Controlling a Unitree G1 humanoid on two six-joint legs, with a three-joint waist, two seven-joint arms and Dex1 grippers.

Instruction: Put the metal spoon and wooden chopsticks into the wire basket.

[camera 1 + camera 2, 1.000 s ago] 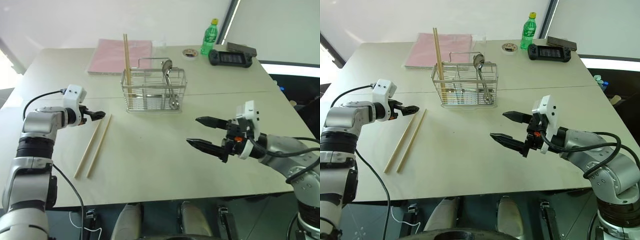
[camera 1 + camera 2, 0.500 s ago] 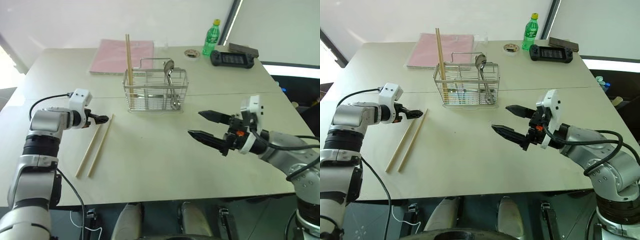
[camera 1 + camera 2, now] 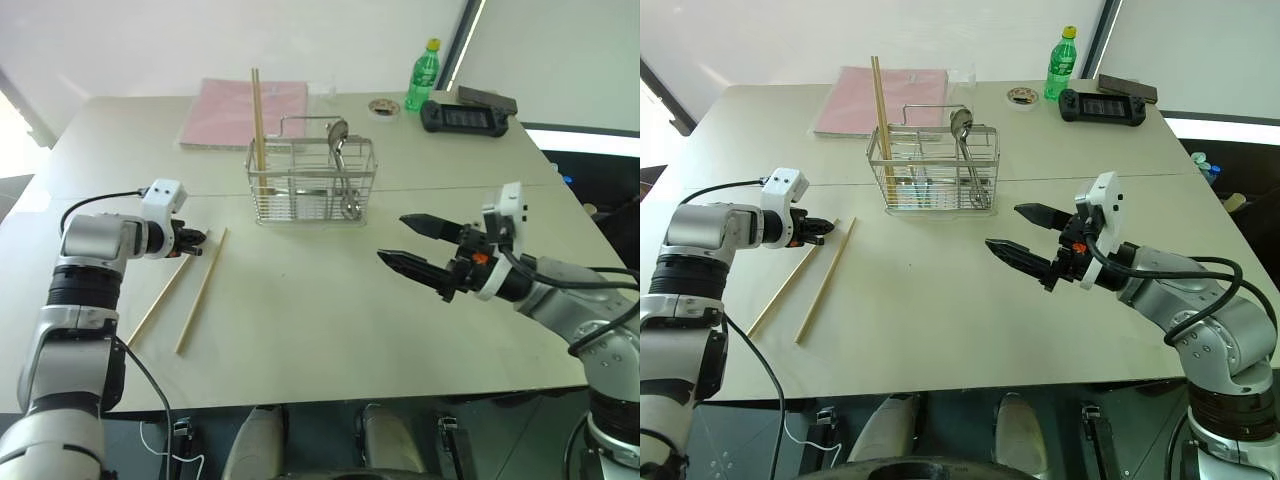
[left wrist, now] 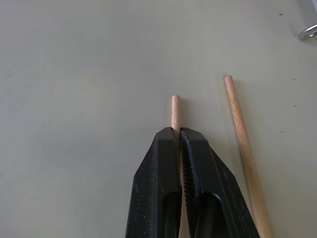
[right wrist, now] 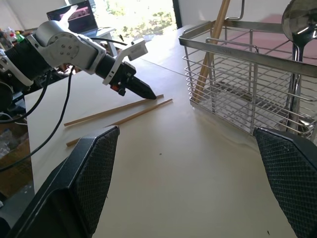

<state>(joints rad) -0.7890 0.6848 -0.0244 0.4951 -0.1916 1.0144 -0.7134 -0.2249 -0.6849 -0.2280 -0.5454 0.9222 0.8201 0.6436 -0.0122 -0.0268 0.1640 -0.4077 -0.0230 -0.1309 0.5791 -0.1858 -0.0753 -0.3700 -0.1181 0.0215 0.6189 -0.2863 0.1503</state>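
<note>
Left wrist view has the left hand [image 4: 179, 133] pressed together on the far tip of one wooden chopstick [image 4: 175, 110], most of that stick's length hidden under the black fingers [image 4: 156, 188]. A second chopstick [image 3: 202, 292] lies just beside it on the right, apart from the fingers, its near end cut off in that view. From the head views, both sticks lie on the pale worktop [image 3: 300, 320] at the left, and the held one angles away from its mate toward the near edge. Two more chopsticks [image 3: 257, 125] stand upright in the left end of the wire basket [image 3: 310, 182], farther back; the metal spoon [image 3: 340, 165] stands in its right end, bowl up. The right hand [image 3: 415, 245] hovers spread wide over the worktop's right part, holding nothing. At the far edge sit a pink folder [image 3: 245, 110], a green bottle [image 3: 421, 73], a tape roll [image 3: 382, 105] and a black game controller [image 3: 467, 116].
</note>
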